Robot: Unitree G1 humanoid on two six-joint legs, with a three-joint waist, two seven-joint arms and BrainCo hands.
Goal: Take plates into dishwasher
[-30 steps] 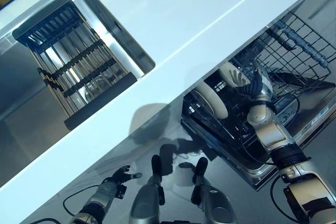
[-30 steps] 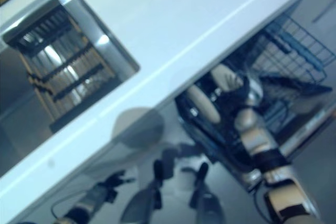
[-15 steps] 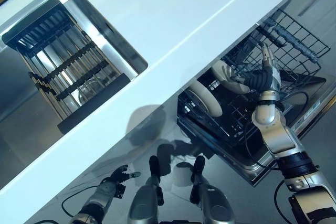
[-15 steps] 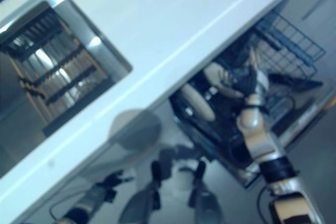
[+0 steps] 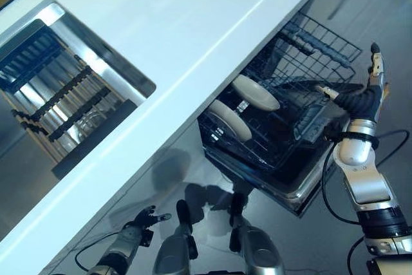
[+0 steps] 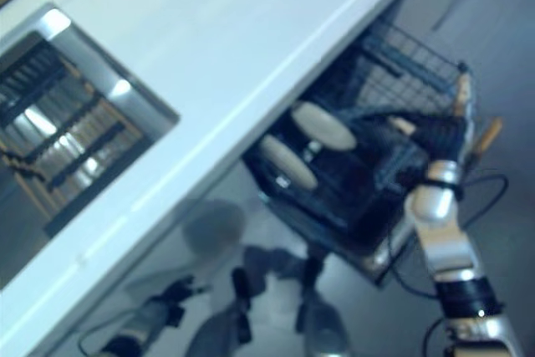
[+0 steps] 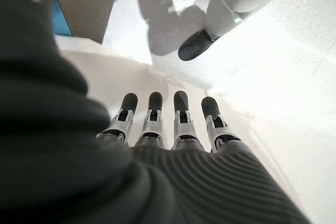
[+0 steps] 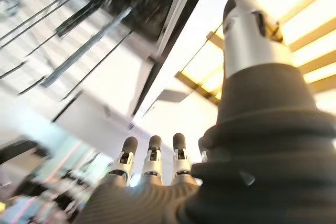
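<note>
- Right hand (image 5: 368, 94) sits at right of frame, past the outer edge of the dishwasher rack (image 5: 322, 46); fingers straight and spread, holding nothing.
- Left hand (image 5: 143, 221) hangs low at lower left, below the bench (image 5: 193, 24), fingers straight and relaxed, empty. Idle.
- Two plates (image 5: 256, 92) already stand on edge in the rack, mid-frame, w/ the second plate (image 5: 228, 120) just beside and lower left of the first. No plate in either hand.
- Sink (image 5: 64, 88) at upper left shows a dark slatted drainer; can't tell if any plates are left there.
- Risk: right arm swinging back toward the bench could clip the rack's wire rim or the open door (image 5: 309, 178), jolting the rack & tipping the plates against each other.
- Risk: fingers could snag in the wire mesh if the hand drops low near the rack corner.
- Risk: bench edge overhangs the rack, so a plate brought in flat could knock the underside; would need tilting in on edge.
- Room: open floor to the right and lower right of the door, plenty for the right arm to move.
- Room: rack's upper right half looks free of plates; tight only under the bench lip at centre.
</note>
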